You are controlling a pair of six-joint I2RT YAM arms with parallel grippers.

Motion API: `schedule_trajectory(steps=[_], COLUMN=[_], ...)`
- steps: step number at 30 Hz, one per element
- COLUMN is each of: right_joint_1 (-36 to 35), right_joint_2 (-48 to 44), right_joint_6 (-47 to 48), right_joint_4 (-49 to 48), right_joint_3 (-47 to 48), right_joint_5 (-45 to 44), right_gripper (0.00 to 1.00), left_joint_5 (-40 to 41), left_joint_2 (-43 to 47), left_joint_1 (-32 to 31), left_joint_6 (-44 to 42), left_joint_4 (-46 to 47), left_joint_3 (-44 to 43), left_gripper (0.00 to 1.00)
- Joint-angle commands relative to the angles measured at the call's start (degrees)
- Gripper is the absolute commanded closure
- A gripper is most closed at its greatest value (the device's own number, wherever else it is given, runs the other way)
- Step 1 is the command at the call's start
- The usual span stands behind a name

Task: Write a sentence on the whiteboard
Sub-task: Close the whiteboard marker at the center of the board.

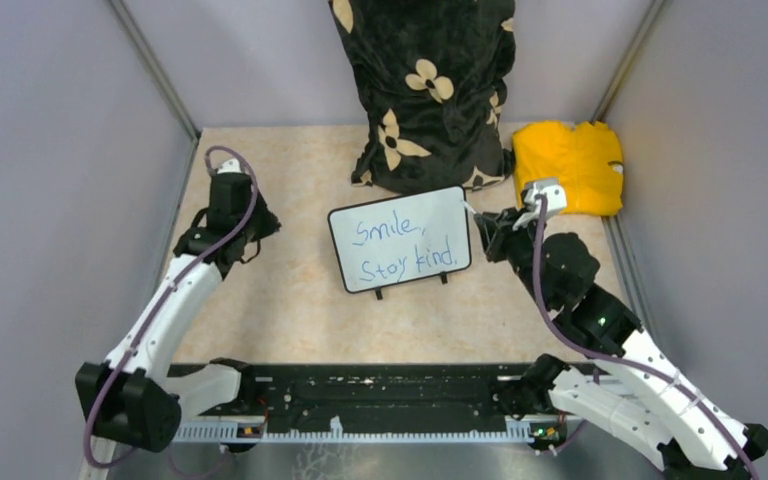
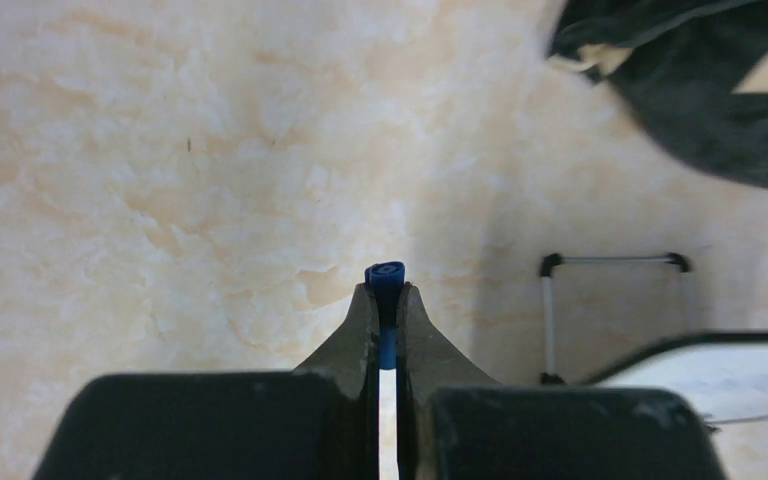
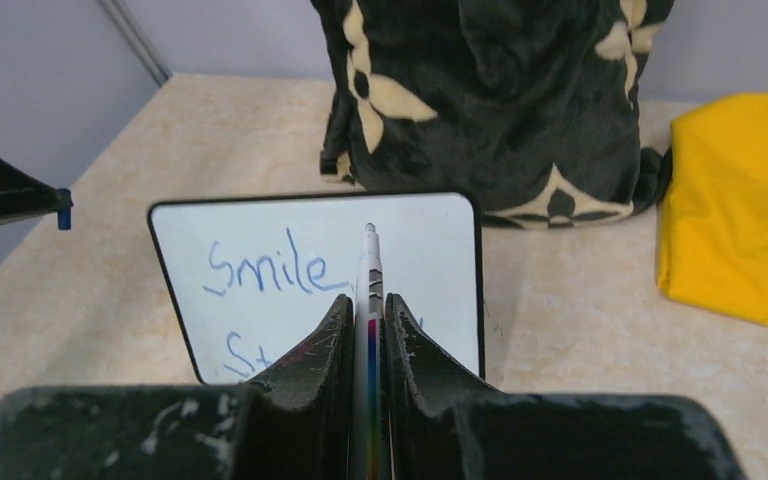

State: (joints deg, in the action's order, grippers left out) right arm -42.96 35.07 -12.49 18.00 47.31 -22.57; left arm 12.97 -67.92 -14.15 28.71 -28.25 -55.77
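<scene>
Resting at the middle of the table (image 1: 280, 300), just in front of a black flowered cloth (image 1: 425, 90), the whiteboard (image 1: 400, 240) is marked with the sentence (image 1: 405, 250) "Smile, stay kind." in blue. A white marker (image 3: 370, 270) is clamped between the fingers of the right gripper (image 3: 368, 305) beside the board's right edge, its tip aimed over the board. A blue cap (image 2: 385, 275) is pinched between the fingers of the left gripper (image 2: 387, 295), well apart to the left.

Left arm (image 1: 175, 300) stretches forward on its own side, wrist turned inward, left gripper (image 2: 387, 298) pinched tight on a blue cap (image 2: 386, 275). Right arm (image 1: 600, 325) folds at the elbow and reaches inward, right gripper (image 3: 368, 312) clamped on a pen (image 3: 369, 262) that points ahead.
</scene>
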Motion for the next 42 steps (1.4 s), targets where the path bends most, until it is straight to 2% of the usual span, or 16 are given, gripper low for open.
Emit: schedule_trajectory(steps=[1, 6, 11, 14, 15, 19, 24, 28, 33, 39, 42], right_joint_1=[-0.12, -0.14, -1.82, -8.13, -12.92, -26.63, -35.35, -39.70, -42.70, -45.24, -45.91], right_joint_2=[3.62, 9.64, 12.96, 13.24, 13.27, 13.29, 13.36, 15.87, 22.96, 32.44, 35.27], right_joint_6=[3.69, 3.97, 1.83, 5.08, 7.32, 20.49, 31.80, 37.59, 43.30, 53.99, 55.72], right_joint_4=[-5.10, -9.51, -13.05, -16.97, -18.58, -29.52, -47.75, -61.27, -74.45, -90.40, -93.34], right_joint_3=[10.35, 18.92, 24.77, 24.46, 23.67, 17.29, 5.38, -1.86, -3.94, -2.03, -0.55], right_joint_5=[2.43, 7.75, 11.99, 7.57, 4.81, -9.24, -17.07, -18.22, -17.60, -16.27, -15.33], right_gripper=[1.00, 1.00, 1.00, 1.00, 1.00, 1.00, 1.00, 1.00, 1.00, 1.00, 1.00], left_joint_5=[-4.07, -15.52, -27.93, -33.44, -34.43, -35.92, -36.77, -36.63, -37.38, -37.02, -36.06], left_joint_2=[8.80, 15.88, 19.44, 21.12, 21.56, 22.67, 23.00, 23.39, 23.57, 25.25, 26.84], left_joint_1=[-0.26, -0.26, -0.26, -0.26, -0.26, -0.26, -0.26, -0.26, -0.26, -0.26, -0.26], left_joint_6=[1.47, 2.50, 8.42, 14.55, 16.55, 23.53, 32.61, 41.44, 51.54, 56.39, 56.40], left_joint_4=[5.23, 13.38, 24.83, 34.60, 37.15, 44.98, 54.69, 61.08, 66.86, 65.29, 60.81], left_joint_3=[-1.59, -1.04, 1.82, 5.35, 6.31, 8.67, 11.15, 13.78, 16.30, 15.88, 14.81], left_gripper=[1.00, 1.00, 1.00, 1.00, 1.00, 1.00, 1.00, 1.00, 1.00, 1.00, 1.00])
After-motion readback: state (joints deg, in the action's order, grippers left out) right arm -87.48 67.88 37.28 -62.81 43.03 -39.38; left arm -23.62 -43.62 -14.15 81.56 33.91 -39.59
